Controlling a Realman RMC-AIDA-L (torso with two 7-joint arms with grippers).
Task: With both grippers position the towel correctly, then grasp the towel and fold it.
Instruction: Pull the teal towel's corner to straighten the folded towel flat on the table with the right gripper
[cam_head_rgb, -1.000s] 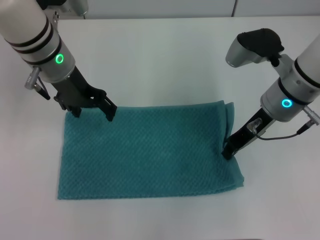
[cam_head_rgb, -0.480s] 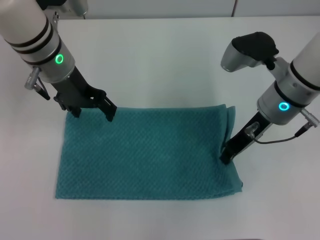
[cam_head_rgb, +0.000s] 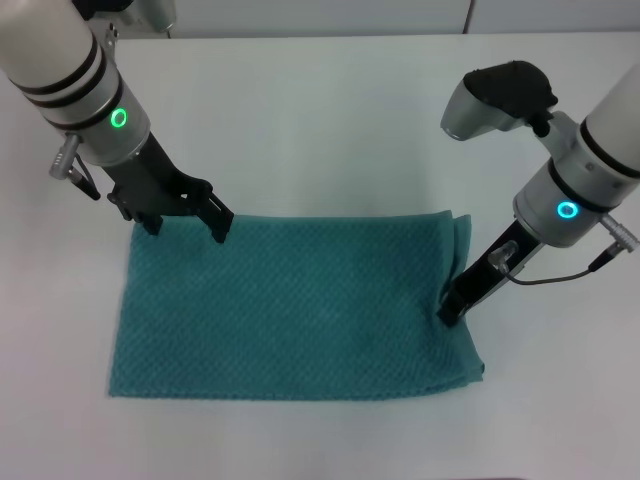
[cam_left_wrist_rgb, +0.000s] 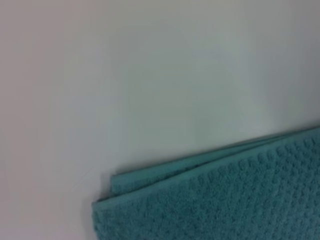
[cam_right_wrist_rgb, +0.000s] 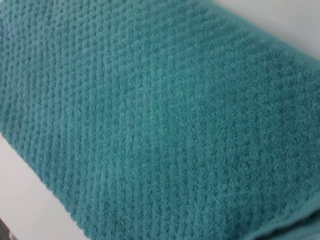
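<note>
Two grippers are at the far left corner and the right edge of a teal towel spread flat on a white table.

The left gripper (cam_head_rgb: 187, 222) stands at the towel's far left corner with its two black fingers spread apart, the tips in the air above the far edge of the cloth and nothing pinched between them. The right gripper (cam_head_rgb: 453, 307) presses its tip onto the right edge of the towel (cam_head_rgb: 290, 305), where the cloth is ruffled; its fingers are together. The towel lies in front of the robot, between the two arms, its long side running left to right. The left wrist view shows a layered towel corner (cam_left_wrist_rgb: 210, 200) on the bare table (cam_head_rgb: 320, 120). The right wrist view is almost filled with waffle weave.
</note>
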